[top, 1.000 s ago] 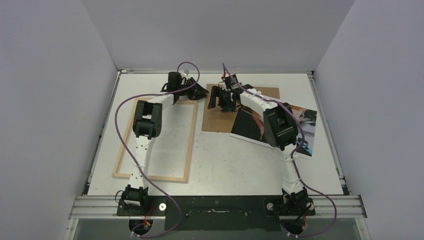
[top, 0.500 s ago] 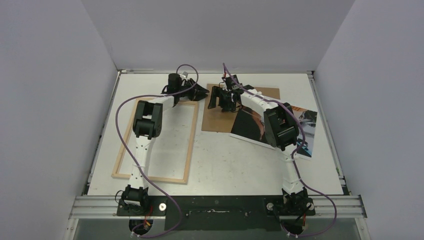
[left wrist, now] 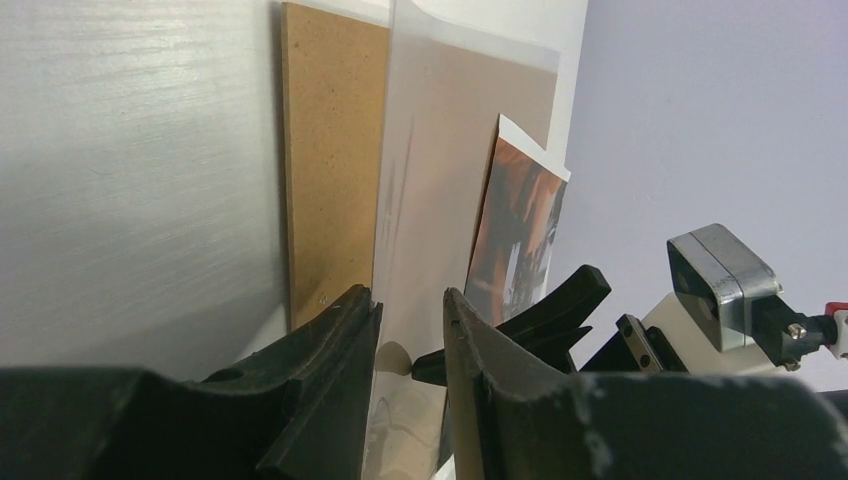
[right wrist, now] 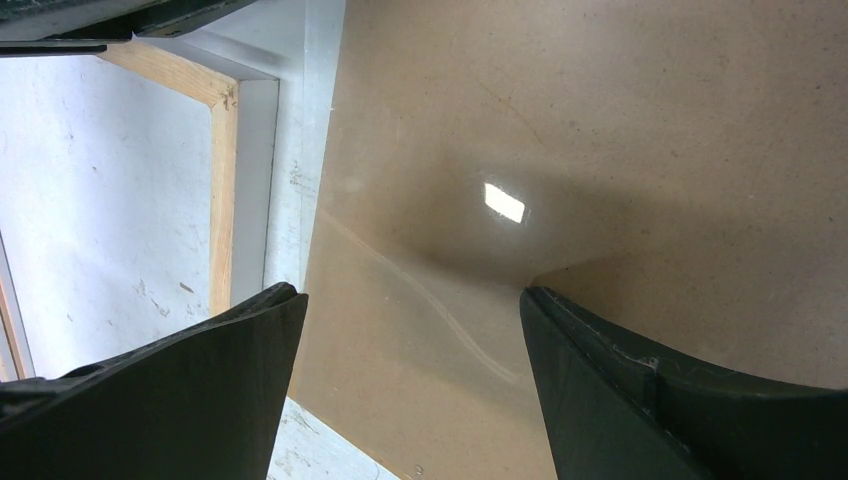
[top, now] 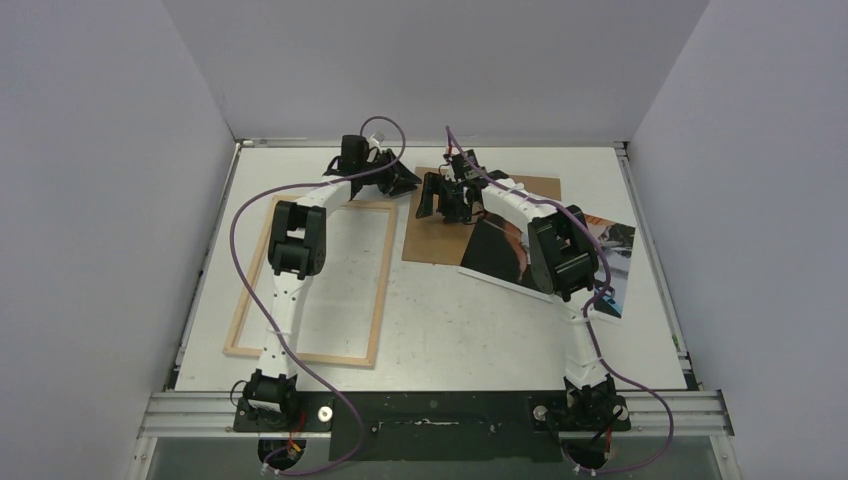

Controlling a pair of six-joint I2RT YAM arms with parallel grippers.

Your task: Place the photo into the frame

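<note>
The left gripper (left wrist: pixel 408 318) holds its black jaws narrowly parted astride the glossy clear sheet (left wrist: pixel 430 150), and the right gripper (right wrist: pixel 410 296) gapes wide over the matte brown backing board (left wrist: pixel 330 150).

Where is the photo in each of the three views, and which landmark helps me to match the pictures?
Top external: the photo lies right of centre, overlapping the near right part of the brown backing board.
Left wrist: the photo is right of centre, just right of the clear sheet.
Right wrist: not in it.
Shared landmark: the brown backing board, at upper centre in the left wrist view and filling most of the right wrist view.
</note>
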